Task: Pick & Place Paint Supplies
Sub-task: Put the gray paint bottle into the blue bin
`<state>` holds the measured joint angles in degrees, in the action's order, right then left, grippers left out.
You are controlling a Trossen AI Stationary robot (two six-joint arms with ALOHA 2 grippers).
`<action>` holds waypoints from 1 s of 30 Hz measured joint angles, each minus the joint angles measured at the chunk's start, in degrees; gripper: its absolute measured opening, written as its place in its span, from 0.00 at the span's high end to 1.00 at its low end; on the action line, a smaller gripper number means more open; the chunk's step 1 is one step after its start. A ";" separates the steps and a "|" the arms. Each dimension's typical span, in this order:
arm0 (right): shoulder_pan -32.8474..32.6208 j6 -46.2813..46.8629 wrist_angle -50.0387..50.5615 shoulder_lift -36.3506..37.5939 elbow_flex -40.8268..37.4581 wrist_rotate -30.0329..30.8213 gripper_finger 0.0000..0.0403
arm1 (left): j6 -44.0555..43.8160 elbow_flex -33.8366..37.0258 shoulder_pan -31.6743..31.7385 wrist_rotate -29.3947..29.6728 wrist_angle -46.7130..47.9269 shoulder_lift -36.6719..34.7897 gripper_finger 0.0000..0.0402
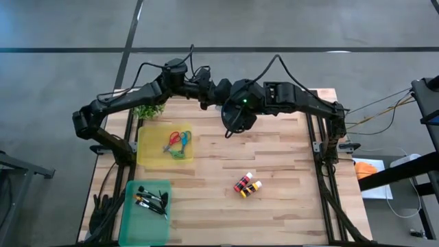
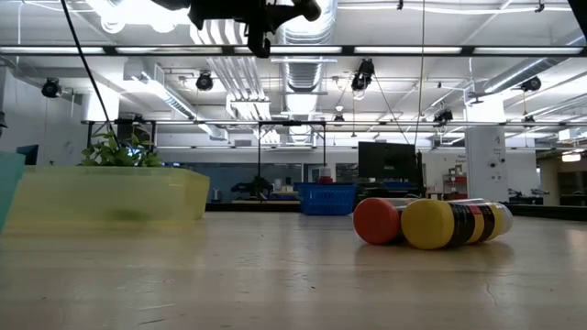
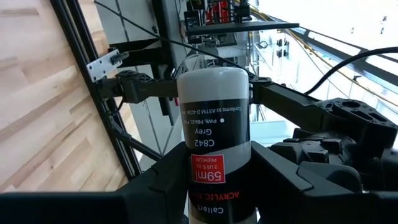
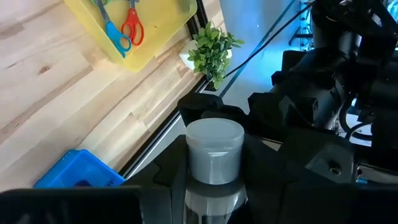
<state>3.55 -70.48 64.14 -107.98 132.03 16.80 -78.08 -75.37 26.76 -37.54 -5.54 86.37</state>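
Both arms are meeting high over the table's far edge; the left gripper point(image 3: 217, 180) is clamping a grey paint bottle point(image 3: 214, 134), and the right gripper point(image 4: 214, 180) is gripping the bottle's pale cap point(image 4: 214, 149); more bottles point(image 1: 247, 185) are lying mid-table; scissors point(image 1: 177, 143) are sitting in the yellow tray point(image 1: 145, 152).

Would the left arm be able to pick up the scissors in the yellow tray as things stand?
Probably not yet: the left gripper is shut on a grey paint bottle above the table's back. Otherwise the scissors lie uncovered in the yellow tray.
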 joint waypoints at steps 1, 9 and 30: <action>0.04 0.00 -0.04 0.00 0.00 -0.01 0.72 | 0.01 0.00 0.00 0.04 -0.01 0.00 0.62; -0.62 -0.39 0.17 0.02 0.00 0.21 0.72 | 1.36 0.00 0.09 0.98 -0.06 0.04 0.62; -0.34 18.35 0.79 3.40 -0.15 0.34 0.72 | 12.55 -0.15 6.10 3.64 -1.01 -3.65 0.15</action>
<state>3.21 -52.13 64.93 -104.58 131.87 17.14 -65.53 -75.53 32.86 -33.90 -6.55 82.72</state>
